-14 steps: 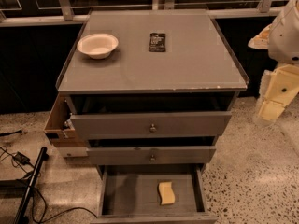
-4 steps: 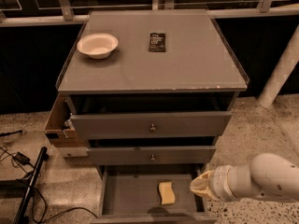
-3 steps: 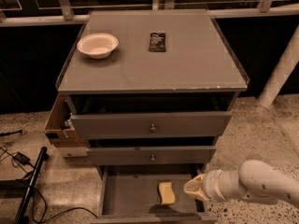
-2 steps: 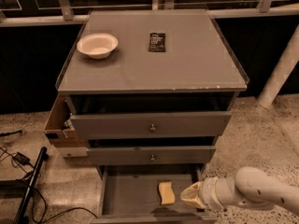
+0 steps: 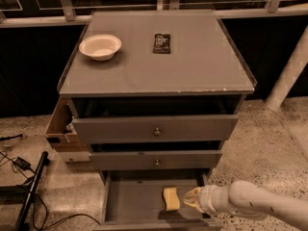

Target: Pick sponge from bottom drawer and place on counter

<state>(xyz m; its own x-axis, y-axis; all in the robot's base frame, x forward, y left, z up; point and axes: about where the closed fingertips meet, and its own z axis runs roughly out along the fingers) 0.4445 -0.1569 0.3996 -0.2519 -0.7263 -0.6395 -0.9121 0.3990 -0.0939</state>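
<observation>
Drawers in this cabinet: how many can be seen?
3. The top drawer sits just under the counter, the middle drawer below it, and the bottom drawer, pulled out furthest, holds the sponge. The gripper is at its right side, beside the sponge. No others show.

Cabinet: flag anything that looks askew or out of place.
An open cardboard box stands at the left, beside the top drawer. Otherwise nothing stands out; the gripper sits beside the sponge in the bottom drawer.

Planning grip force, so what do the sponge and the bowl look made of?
The sponge looks like soft foam: matte pale yellow, wavy sides. The bowl, perhaps paper or plastic: matte white, thin rim. The gripper is over the bottom drawer, beside the sponge.
</observation>
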